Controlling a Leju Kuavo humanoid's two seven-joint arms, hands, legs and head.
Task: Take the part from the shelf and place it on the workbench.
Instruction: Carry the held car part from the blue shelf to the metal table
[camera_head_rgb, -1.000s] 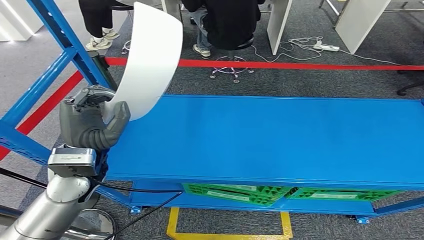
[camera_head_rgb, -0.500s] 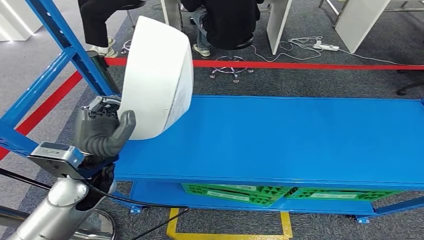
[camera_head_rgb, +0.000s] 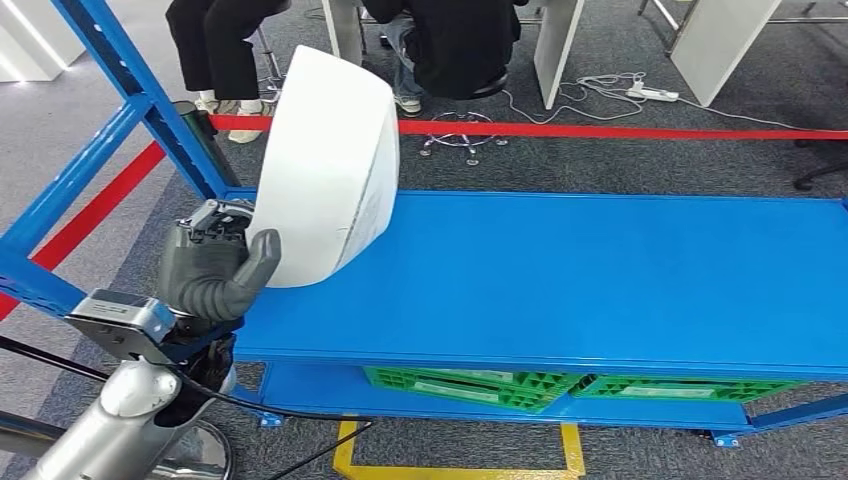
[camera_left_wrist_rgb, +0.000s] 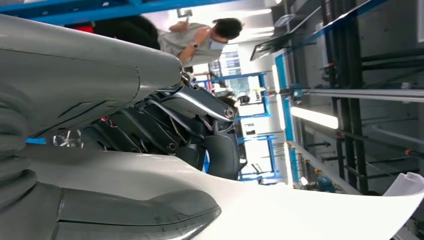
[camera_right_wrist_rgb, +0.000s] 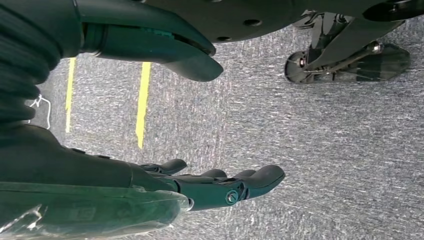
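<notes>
The left hand (camera_head_rgb: 212, 272) grips the lower edge of the white curved part (camera_head_rgb: 325, 170), thumb on its front and fingers (camera_left_wrist_rgb: 220, 150) behind, holding it upright in the air over the left end of the blue shelf (camera_head_rgb: 560, 280). The right hand (camera_right_wrist_rgb: 200, 187) hangs over grey carpet (camera_right_wrist_rgb: 325, 150), its fingers apart and holding nothing. Green crates (camera_head_rgb: 470, 385) sit beneath the shelf. People (camera_head_rgb: 450, 40) sit behind a red barrier belt (camera_head_rgb: 620, 131).

Silver left arm (camera_head_rgb: 95, 430), grey ribbed left hand (camera_head_rgb: 210, 270), black cable (camera_head_rgb: 290, 415), dark right hand (camera_right_wrist_rgb: 220, 185)
</notes>
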